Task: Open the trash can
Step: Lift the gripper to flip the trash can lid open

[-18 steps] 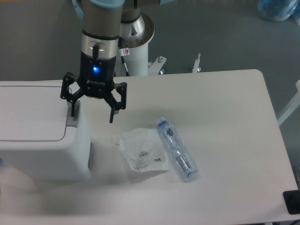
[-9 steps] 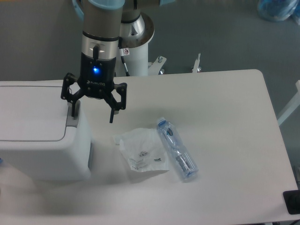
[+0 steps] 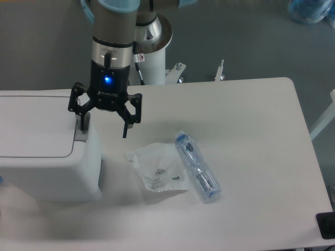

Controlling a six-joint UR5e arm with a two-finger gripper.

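**Bin shut, one finger over the push tab**

Fixed camera: the bin (image 3: 47,157) stands at the table's (image 3: 251,130) left edge, large, white and boxy with rounded corners. Its flat lid (image 3: 34,125) lies closed. A small grey tab (image 3: 80,133) sits at the lid's right edge. The gripper (image 3: 102,125) hangs from the arm above that edge with its fingers spread wide and nothing between them. The left-hand finger (image 3: 81,119) in the picture stands right over the tab, though whether it touches cannot be told. The other finger (image 3: 125,128) hangs clear of the bin, over bare table.

The bin looks like stiff, smooth plastic, bulky but probably light when empty, so a sideways shove could slide it on the table. The lid offers no lip to pinch, and its flat surface would be slippery for the fingers. The tab seems the only sensible contact: a straight downward press with one fingertip, kept vertical so the bin stays put. It likely needs only modest force and a short travel.

Just right of the bin lie a crumpled clear bag (image 3: 157,170) and a clear bottle (image 3: 198,167), touching each other, well clear of the tab.
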